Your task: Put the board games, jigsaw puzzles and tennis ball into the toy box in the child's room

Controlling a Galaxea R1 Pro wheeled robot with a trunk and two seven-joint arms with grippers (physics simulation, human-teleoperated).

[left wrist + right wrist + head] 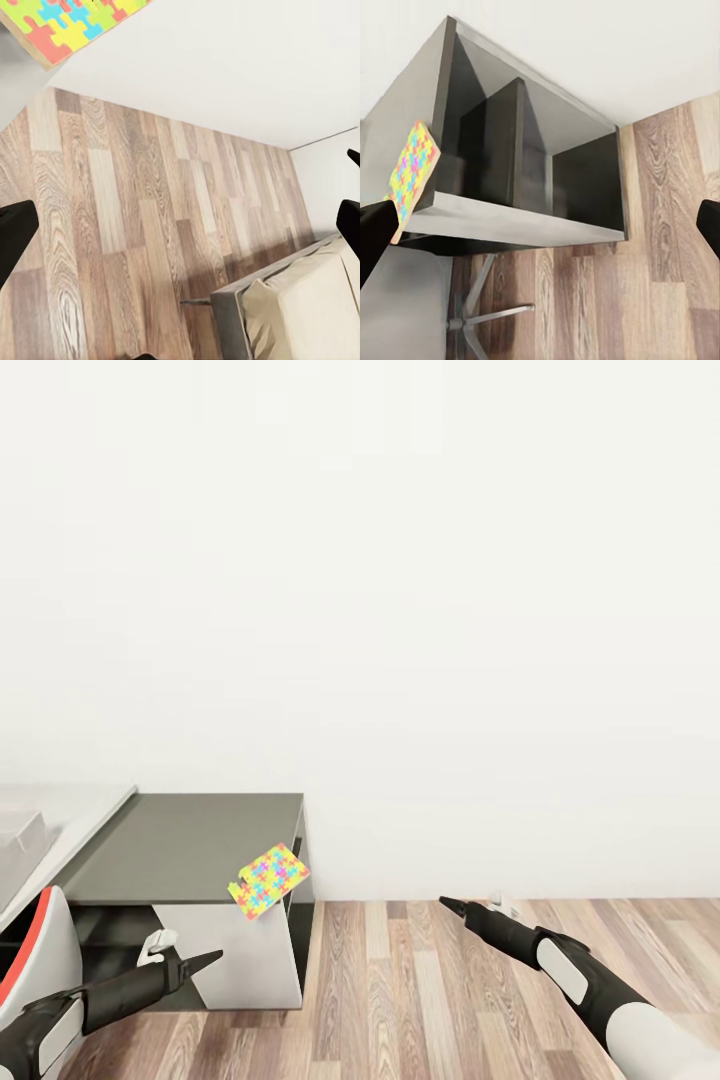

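Both arms hang over the floor (430,980). The left pincer (190,963) and the right pincer (452,905) are wide and hold nothing. The puzzle (268,880) pokes off the cabinet (190,847) edge, between them, nearer the left one.

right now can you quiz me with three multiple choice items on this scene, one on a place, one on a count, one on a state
1. Where does the jigsaw puzzle lie?
A. flat on the wood floor
B. on the front corner of the dark cabinet top, jutting past its edge
C. on the bed

2. How many jigsaw puzzles show in the head view?
A. one
B. two
C. three

3. What is the left tool holding?
A. the puzzle
B. a ball
C. nothing

Answers:
1 B: the head view shows it on the dark cabinet top, with a corner out over the edge.
2 A: a single multicoloured board is seen there.
3 C: in the left wrist view its fingers stand apart with bare floor between them.
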